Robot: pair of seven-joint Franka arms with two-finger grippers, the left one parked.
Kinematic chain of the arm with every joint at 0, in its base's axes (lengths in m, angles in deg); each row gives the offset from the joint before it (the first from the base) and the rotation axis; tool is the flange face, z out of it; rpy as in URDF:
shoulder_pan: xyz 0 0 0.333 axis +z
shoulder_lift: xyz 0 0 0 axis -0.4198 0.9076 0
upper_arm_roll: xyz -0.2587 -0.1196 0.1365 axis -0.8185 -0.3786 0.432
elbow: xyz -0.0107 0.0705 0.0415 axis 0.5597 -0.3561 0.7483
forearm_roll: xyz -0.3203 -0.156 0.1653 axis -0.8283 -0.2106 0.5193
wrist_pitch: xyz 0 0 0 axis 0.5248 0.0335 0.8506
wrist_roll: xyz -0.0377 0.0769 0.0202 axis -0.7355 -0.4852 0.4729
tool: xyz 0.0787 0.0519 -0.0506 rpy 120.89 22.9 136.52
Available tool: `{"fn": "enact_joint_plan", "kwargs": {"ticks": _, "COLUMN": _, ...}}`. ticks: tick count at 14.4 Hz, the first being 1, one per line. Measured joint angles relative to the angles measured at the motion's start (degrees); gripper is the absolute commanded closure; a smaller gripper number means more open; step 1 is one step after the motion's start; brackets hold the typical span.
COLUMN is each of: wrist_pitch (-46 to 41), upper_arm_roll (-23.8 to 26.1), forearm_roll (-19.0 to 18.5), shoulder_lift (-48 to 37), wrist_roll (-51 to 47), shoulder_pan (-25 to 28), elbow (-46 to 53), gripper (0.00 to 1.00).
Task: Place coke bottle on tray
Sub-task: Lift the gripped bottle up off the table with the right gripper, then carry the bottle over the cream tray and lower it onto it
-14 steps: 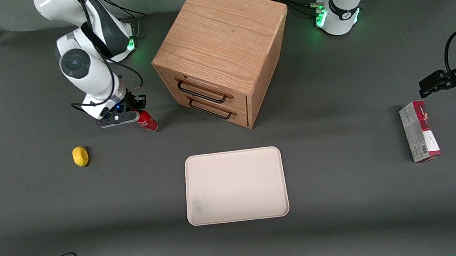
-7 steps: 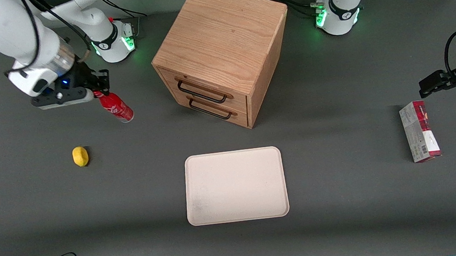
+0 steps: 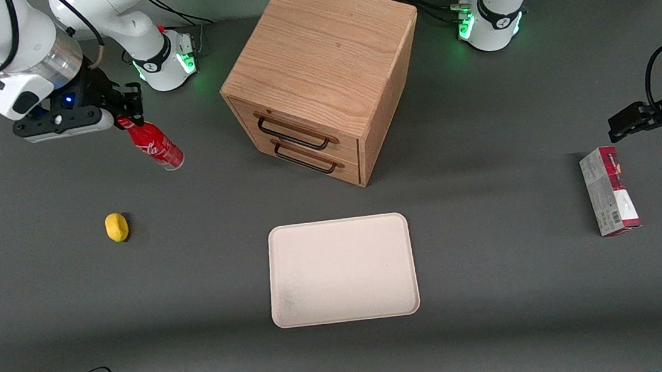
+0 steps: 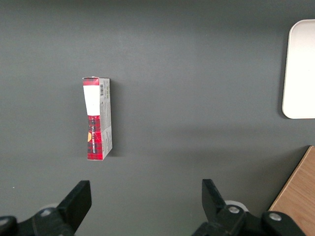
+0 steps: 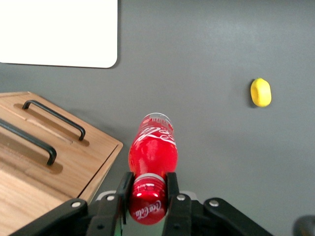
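Note:
My right gripper hangs high above the table toward the working arm's end, shut on the neck of the coke bottle. The small red bottle with white script tilts down from the fingers, clear of the table. In the right wrist view both fingers press the bottle just under its red cap. The cream-white tray lies flat and bare, nearer the front camera than the cabinet and well apart from the bottle; its corner shows in the right wrist view.
A wooden drawer cabinet with two black handles stands beside the lifted bottle. A yellow lemon lies on the table below the gripper. A red-and-grey carton lies toward the parked arm's end.
The gripper has lifted the bottle off the table, rising and swinging away from the cabinet toward the working arm's end. Over the last half second it rose slightly more.

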Motion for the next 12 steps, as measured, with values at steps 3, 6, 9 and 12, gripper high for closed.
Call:
{"fn": "enact_joint_plan", "kwargs": {"ticks": 3, "wrist_pitch": -0.69, "upper_arm_roll": 0.13, "forearm_roll": 0.00, "shoulder_lift": 2.33, "wrist_roll": 0.00, "shoulder_pan": 0.03, "elbow": 3.91, "gripper": 0.89}}
{"fn": "enact_joint_plan", "kwargs": {"ticks": 6, "wrist_pitch": -0.80, "upper_arm_roll": 0.29, "forearm_roll": 0.52, "shoulder_lift": 13.43, "wrist_roll": 0.00, "shoulder_pan": 0.08, "elbow": 16.36, "gripper": 0.91}}
{"fn": "enact_joint_plan", "kwargs": {"ticks": 9, "wrist_pitch": -1.15, "upper_arm_roll": 0.91, "forearm_roll": 2.84, "shoulder_lift": 29.33, "wrist_roll": 0.00, "shoulder_pan": 0.19, "elbow": 33.57, "gripper": 0.96}}
{"fn": "enact_joint_plan", "kwargs": {"ticks": 12, "wrist_pitch": 0.13, "upper_arm_roll": 2.96, "forearm_roll": 2.96, "shoulder_lift": 40.48, "wrist_roll": 0.00, "shoulder_pan": 0.38, "elbow": 44.60, "gripper": 1.00}}
